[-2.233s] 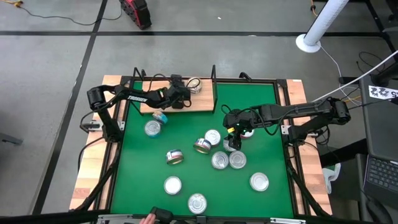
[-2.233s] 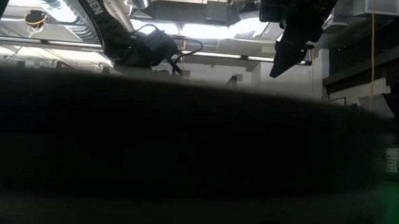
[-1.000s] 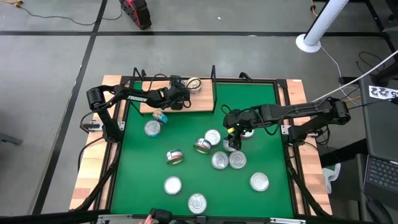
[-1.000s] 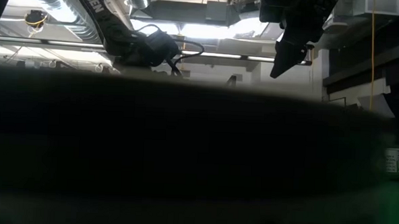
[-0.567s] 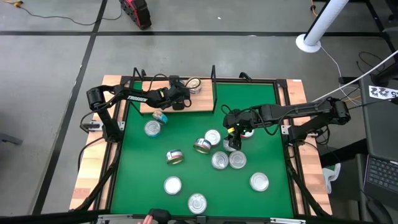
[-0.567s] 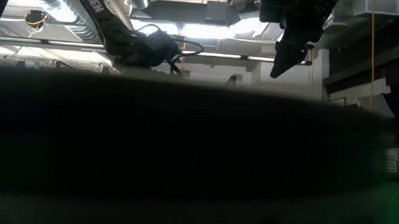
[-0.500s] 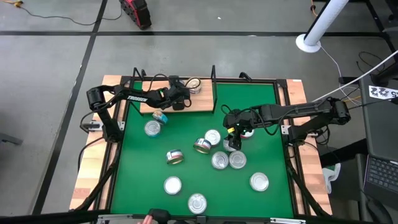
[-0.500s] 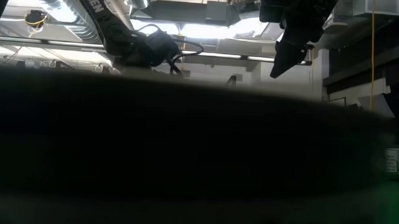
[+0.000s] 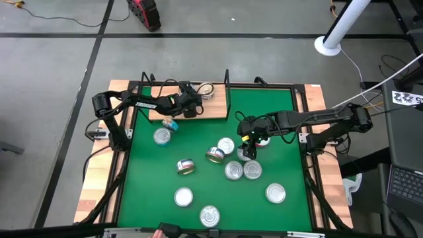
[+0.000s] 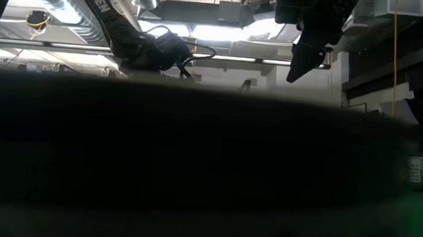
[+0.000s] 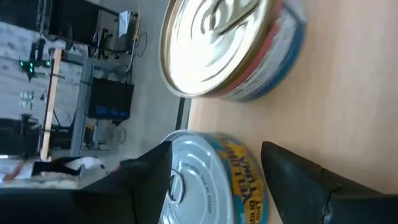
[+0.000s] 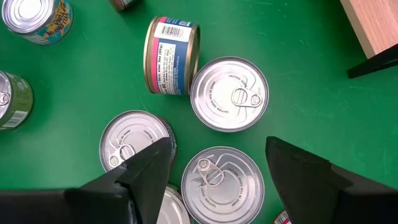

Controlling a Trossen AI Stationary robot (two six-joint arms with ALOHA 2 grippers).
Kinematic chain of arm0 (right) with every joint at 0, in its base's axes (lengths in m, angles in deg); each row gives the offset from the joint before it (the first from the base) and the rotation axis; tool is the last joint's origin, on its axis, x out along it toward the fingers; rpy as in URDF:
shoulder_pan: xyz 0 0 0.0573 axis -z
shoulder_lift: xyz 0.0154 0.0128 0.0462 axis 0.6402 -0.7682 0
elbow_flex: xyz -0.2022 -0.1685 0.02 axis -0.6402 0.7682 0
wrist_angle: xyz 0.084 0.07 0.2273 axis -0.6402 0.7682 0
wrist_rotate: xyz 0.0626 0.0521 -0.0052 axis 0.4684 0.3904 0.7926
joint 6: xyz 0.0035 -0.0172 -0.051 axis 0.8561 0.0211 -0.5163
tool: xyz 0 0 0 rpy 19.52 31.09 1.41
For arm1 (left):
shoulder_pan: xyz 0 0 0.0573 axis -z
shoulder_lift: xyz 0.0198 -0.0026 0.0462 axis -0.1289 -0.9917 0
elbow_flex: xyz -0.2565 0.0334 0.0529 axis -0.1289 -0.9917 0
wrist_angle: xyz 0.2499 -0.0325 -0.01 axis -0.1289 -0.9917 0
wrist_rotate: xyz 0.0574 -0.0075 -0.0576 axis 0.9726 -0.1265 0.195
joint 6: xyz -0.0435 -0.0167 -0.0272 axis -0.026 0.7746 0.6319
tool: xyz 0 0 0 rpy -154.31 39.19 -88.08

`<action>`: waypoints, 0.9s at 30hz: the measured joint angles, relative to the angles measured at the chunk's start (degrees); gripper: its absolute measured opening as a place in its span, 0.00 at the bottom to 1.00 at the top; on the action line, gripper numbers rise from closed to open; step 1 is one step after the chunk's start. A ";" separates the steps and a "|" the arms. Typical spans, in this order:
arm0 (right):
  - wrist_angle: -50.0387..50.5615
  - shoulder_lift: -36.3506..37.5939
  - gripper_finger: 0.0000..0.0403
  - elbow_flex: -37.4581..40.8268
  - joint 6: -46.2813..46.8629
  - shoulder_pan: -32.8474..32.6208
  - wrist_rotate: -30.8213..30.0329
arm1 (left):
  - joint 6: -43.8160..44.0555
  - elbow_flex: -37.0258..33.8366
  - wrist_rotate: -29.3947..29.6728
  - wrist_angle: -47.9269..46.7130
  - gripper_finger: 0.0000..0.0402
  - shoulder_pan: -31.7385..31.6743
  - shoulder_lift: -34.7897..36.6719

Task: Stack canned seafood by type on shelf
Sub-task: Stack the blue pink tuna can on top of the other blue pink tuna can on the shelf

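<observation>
Left wrist view alone shows my left end effector (image 11: 214, 171) spread open around a yellow-labelled tin (image 11: 208, 180) on the shelf (image 9: 213, 109), beside a red-banded tin (image 11: 230, 46). High view shows my right end effector (image 9: 246, 141) open above clustered tins (image 9: 235, 162) mid-mat, with bare green mat (image 9: 291, 165) beyond.

A large green mat (image 9: 198, 172) was spread over the table, framed by light wooden edges (image 9: 98, 178). A red and black object (image 9: 145, 12) lay on the grey floor beyond. A white post (image 9: 340, 26) stood on a round base, and a laptop (image 9: 404, 188) was seen alongside.
</observation>
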 joint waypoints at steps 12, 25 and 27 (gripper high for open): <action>-0.04 0.00 0.65 0.00 0.02 0.00 0.02 | -4.39 0.89 4.38 0.03 0.61 5.55 0.00; -0.73 -0.01 0.65 0.00 0.02 0.00 0.01 | -2.86 4.87 4.85 -0.30 0.61 8.33 2.38; -1.56 -0.11 0.65 0.00 0.04 0.00 0.02 | -1.75 4.87 4.84 -0.38 0.61 9.18 3.80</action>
